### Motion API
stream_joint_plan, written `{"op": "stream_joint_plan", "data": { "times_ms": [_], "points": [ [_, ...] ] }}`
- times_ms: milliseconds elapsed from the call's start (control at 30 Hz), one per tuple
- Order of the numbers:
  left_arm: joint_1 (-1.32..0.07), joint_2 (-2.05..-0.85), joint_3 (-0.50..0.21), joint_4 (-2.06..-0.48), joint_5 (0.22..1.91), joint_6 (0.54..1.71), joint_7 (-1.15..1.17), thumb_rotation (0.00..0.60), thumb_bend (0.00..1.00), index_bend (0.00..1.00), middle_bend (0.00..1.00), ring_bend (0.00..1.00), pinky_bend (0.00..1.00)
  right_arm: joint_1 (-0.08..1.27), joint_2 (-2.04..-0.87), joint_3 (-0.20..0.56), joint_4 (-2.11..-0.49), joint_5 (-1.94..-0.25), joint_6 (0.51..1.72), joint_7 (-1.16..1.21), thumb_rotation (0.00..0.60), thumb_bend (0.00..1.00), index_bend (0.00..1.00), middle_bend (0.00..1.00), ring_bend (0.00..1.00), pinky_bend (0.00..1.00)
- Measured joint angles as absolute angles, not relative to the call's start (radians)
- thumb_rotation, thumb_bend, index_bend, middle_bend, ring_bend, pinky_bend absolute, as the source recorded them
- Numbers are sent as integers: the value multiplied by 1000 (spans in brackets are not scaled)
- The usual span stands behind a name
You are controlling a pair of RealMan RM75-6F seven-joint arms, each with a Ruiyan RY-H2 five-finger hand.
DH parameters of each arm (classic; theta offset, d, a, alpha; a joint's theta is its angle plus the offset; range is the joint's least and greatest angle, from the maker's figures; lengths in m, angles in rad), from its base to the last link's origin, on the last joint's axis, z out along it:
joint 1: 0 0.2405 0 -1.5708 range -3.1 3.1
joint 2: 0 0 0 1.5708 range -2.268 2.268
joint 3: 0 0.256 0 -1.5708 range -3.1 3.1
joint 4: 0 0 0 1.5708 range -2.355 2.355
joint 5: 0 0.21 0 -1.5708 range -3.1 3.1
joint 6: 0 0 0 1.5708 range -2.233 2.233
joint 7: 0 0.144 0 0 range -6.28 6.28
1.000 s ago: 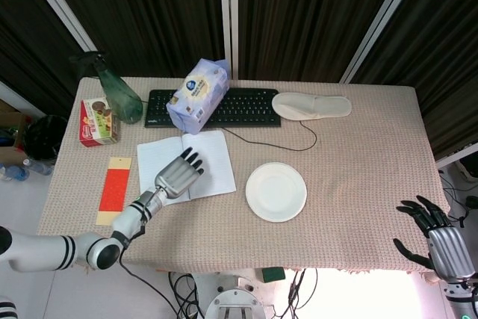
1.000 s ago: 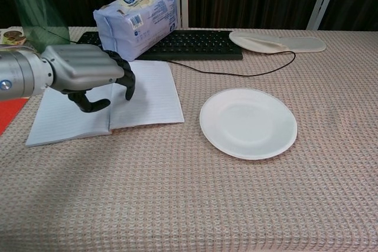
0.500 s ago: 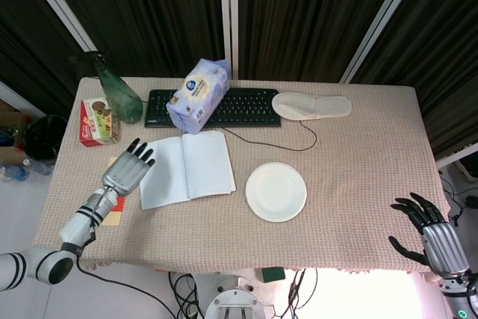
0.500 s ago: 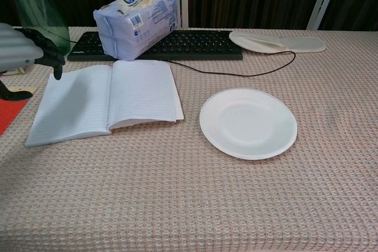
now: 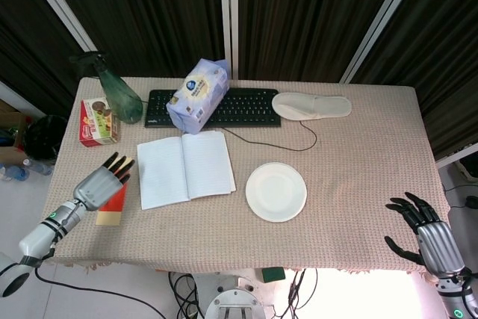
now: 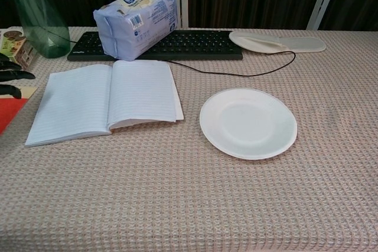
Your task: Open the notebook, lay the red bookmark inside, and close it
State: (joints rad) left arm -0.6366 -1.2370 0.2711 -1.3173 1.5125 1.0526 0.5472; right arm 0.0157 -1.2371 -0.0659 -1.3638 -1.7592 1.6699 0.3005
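Notebook [image 5: 185,168] open flat, near-left on table [image 5: 358,155]. Red bookmark [image 5: 113,201] left of it, not yet inside. Left hand [image 5: 103,181] over bookmark, fingers spread, empty. Remaining: insert, close.

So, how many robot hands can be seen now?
2. The left hand is over the red bookmark, left of the open notebook. The right hand is off the table's near right corner, fingers spread.

The notebook [image 5: 186,168] lies open and flat on the counter, lined white pages up, spine running roughly front to back; the red bookmark [image 5: 112,203] lies flat just left of it, apart, partly hidden under the left hand [image 5: 101,183].
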Motion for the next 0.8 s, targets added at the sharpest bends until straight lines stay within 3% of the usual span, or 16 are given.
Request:
{"op": "stream_joint_plan", "data": {
  "times_ms": [800],
  "points": [
    [-655, -1220, 186, -1388, 1462, 872, 591, 600, 144, 204, 0, 11, 78, 16, -1244, -67, -1359, -1753, 1670, 304, 600, 207, 287, 206, 101, 188]
  ]
}}
